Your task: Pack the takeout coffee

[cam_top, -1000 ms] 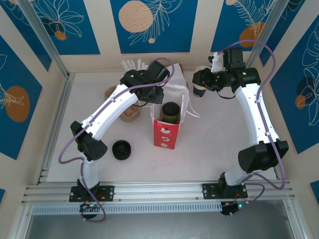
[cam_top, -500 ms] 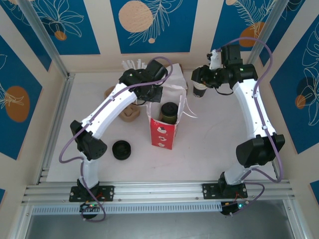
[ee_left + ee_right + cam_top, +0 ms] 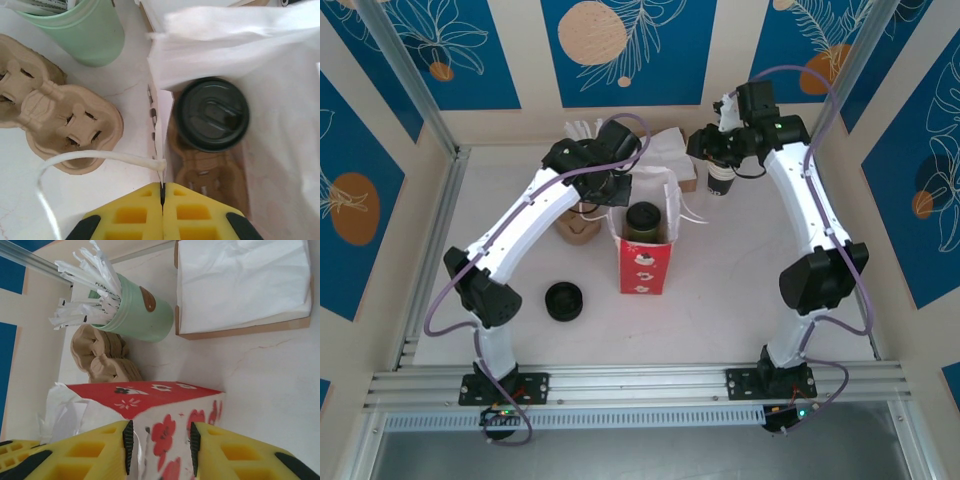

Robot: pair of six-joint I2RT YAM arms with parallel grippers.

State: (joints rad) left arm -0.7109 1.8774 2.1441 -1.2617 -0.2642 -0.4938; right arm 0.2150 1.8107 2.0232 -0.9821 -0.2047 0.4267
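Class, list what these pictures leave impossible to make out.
- Base of the takeout coffee: left wrist view, hidden inside the bag.
- Whether the right gripper touches the bag: right wrist view, lower edge cuts contact off.
- Print on straw wrappers: right wrist view, too small.

The red-and-white bag (image 3: 642, 268) stands open mid-table with the takeout coffee (image 3: 643, 217) upright inside it, black lid up. My left gripper (image 3: 616, 195) sits at the bag's rear-left rim. My right gripper (image 3: 705, 150) hangs just beside a cream-rimmed cup stack (image 3: 720, 180), behind the bag's right side. A stack of black lids (image 3: 565, 300) sits to the left, well apart from the bag.
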